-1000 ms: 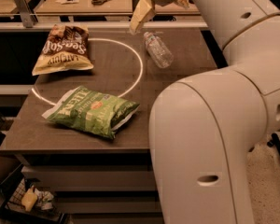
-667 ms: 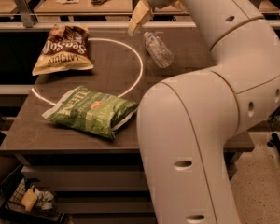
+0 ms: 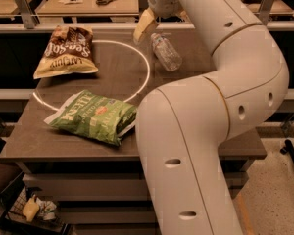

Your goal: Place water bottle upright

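The water bottle (image 3: 165, 51), clear ribbed plastic, lies on its side on the dark table (image 3: 63, 146) near the far edge, its cap end pointing away from me. My gripper (image 3: 145, 27) hangs at the end of the white arm just left of and above the bottle's far end. One pale finger (image 3: 143, 27) shows; the other is hidden behind the arm. The gripper is not touching the bottle.
A brown chip bag (image 3: 66, 51) lies at the far left and a green chip bag (image 3: 94, 116) at the front left. A white ring (image 3: 137, 89) is marked on the table. My big white arm (image 3: 210, 131) covers the right side. Scissors (image 3: 108, 0) lie on the counter behind.
The arm's elbow has swung forward and left, uncovering more of the right side. The gripper has stayed near the bottle's far end. The bottle has not moved.
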Robot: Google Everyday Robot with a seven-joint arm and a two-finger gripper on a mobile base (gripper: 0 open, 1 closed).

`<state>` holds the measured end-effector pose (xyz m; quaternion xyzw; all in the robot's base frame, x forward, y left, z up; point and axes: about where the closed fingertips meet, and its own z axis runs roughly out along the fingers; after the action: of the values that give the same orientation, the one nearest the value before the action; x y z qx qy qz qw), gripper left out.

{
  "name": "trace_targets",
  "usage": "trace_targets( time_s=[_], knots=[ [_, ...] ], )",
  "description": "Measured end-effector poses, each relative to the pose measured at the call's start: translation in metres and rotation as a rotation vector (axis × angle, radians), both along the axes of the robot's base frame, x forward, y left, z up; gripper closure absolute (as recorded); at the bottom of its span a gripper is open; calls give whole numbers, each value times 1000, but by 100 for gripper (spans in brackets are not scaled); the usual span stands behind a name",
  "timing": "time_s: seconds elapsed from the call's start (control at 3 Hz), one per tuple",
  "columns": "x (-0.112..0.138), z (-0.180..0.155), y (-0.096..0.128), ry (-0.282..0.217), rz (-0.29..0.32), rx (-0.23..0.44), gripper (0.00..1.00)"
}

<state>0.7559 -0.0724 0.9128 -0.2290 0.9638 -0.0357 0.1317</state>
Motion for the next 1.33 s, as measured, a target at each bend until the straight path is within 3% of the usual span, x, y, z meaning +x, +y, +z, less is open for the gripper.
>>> trace_targets(
  time_s=[0.67,1.33],
  knots=[
    [0,-31,-14,67,-29,31,0],
    [3,-37,-13,78,-13,25,0]
  ],
)
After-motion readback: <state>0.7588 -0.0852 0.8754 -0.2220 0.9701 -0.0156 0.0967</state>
